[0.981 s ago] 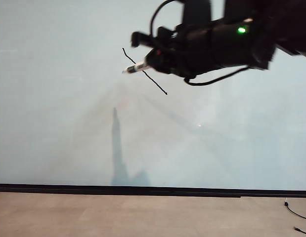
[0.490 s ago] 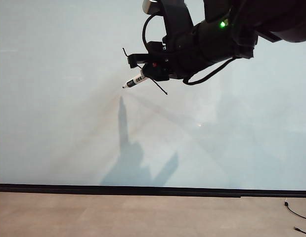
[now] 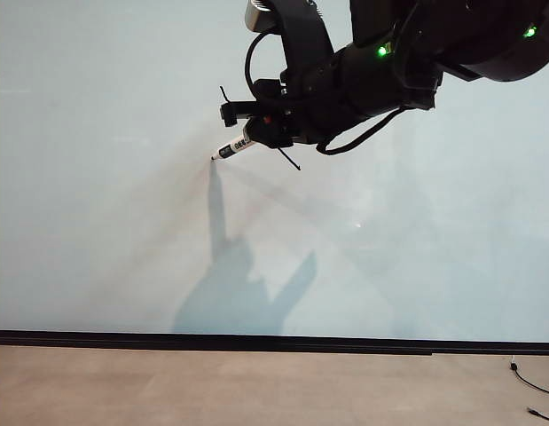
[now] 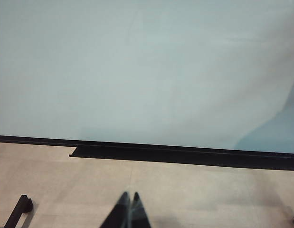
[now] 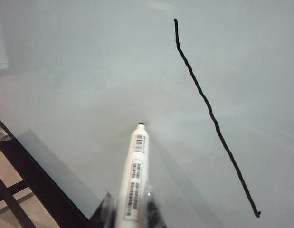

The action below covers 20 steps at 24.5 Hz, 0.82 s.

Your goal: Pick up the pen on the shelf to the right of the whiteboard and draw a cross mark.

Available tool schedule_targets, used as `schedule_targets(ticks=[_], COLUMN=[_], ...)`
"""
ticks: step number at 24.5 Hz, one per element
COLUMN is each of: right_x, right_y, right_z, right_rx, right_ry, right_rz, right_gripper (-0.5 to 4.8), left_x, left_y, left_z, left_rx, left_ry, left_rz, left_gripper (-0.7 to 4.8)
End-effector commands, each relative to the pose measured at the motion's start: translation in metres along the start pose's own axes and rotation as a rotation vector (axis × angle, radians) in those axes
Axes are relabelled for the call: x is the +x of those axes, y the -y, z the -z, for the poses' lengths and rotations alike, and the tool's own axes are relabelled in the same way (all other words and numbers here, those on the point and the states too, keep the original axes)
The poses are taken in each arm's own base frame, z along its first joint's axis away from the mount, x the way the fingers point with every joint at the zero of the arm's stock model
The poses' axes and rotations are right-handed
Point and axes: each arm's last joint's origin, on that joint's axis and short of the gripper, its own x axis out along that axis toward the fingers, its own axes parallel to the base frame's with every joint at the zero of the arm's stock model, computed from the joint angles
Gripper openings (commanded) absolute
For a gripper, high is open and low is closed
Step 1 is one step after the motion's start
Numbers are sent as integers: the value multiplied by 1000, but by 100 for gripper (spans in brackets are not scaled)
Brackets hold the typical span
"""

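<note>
Pen [image 3: 237,147] juts from the right gripper [image 3: 256,133] in the exterior view, its white barrel slanting down toward the left with the black tip at or just off the whiteboard [image 3: 105,177]; contact cannot be told. The jaws are clamped on the barrel. One thin black stroke [image 3: 290,161] of the cross mark runs diagonally behind the gripper, only its ends showing. The arm's shadow [image 3: 247,293] falls on the board below, above the black strip [image 3: 256,340] and the tan floor [image 3: 256,386].

Left wrist view: the left gripper [image 4: 129,211] hangs over the floor well below the board, its two fingertips [image 4: 121,213] pressed together with nothing between them. A black ledge [image 4: 184,155] lies along the board's lower edge.

Right wrist view: the pen [image 5: 134,183], printed with black labels, points its tip at the board, beside the wavy black stroke [image 5: 211,114], apart from it.
</note>
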Motion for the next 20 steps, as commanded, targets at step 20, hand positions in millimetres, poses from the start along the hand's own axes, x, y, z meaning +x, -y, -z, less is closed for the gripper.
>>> schedule_targets(ticks=[20], right_x=[-5], right_y=[7], right_z=[-12], right_rx=[-26], right_ry=[18], right_rz=[88], right_gripper=[-4], left_x=[0], left_y=[0], left_z=[-2], left_rx=[4], left_ry=[11], left_rz=[4], left_gripper=[-4])
